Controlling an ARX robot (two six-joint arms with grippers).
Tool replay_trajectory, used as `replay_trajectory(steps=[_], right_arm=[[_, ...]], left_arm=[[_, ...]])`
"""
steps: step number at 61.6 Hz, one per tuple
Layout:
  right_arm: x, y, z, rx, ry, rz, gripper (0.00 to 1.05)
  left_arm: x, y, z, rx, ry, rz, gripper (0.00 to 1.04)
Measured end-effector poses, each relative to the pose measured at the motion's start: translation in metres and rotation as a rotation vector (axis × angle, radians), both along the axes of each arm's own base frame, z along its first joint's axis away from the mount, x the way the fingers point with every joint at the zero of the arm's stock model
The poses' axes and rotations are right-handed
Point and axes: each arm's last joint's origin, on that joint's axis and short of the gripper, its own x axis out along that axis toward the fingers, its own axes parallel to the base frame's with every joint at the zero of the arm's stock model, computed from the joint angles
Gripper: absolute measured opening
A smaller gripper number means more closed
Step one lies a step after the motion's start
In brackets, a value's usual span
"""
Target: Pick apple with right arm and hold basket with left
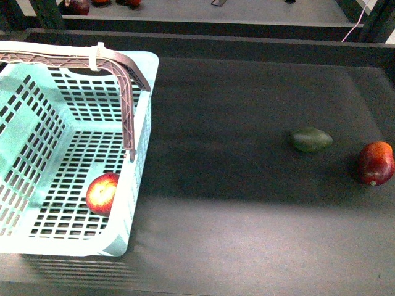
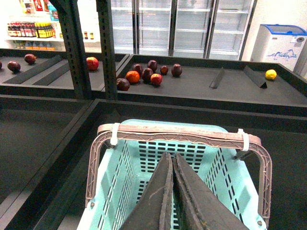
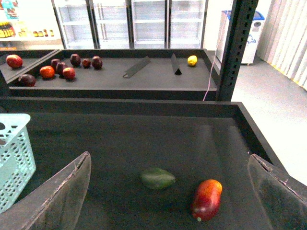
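Observation:
The apple (image 1: 102, 193), red with yellow streaks, lies on the slotted floor of the mint-green basket (image 1: 145, 98) at the table's left. The basket's brownish handles (image 1: 92, 58) are upright and tied with white bands. In the left wrist view my left gripper (image 2: 171, 155) hangs over the basket (image 2: 230, 177), shut with nothing between its fingers and short of the handles (image 2: 182, 135); the apple is hidden there. My right gripper (image 3: 169, 157) is open above the table's right side, with no apple in its view. Neither arm shows in the front view.
A dark green oval fruit (image 1: 311, 139) (image 3: 157, 178) and an elongated maroon-red fruit (image 1: 376, 163) (image 3: 207, 199) lie on the right of the black table. A raised rim (image 1: 247, 46) bounds the far edge. Behind stands a shelf of fruit (image 2: 148, 74) and a dark post (image 3: 237, 48).

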Motion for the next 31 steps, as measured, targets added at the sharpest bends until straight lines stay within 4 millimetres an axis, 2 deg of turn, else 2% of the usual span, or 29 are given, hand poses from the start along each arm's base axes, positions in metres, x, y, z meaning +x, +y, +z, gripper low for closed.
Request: replay_trajectory(steps=[31], right_arm=[[0.000,0.000,0.000,0.000,0.000,0.000,0.96]], left_arm=[[-0.015,0.000,-0.003,0.000,0.005,0.000,0.03]])
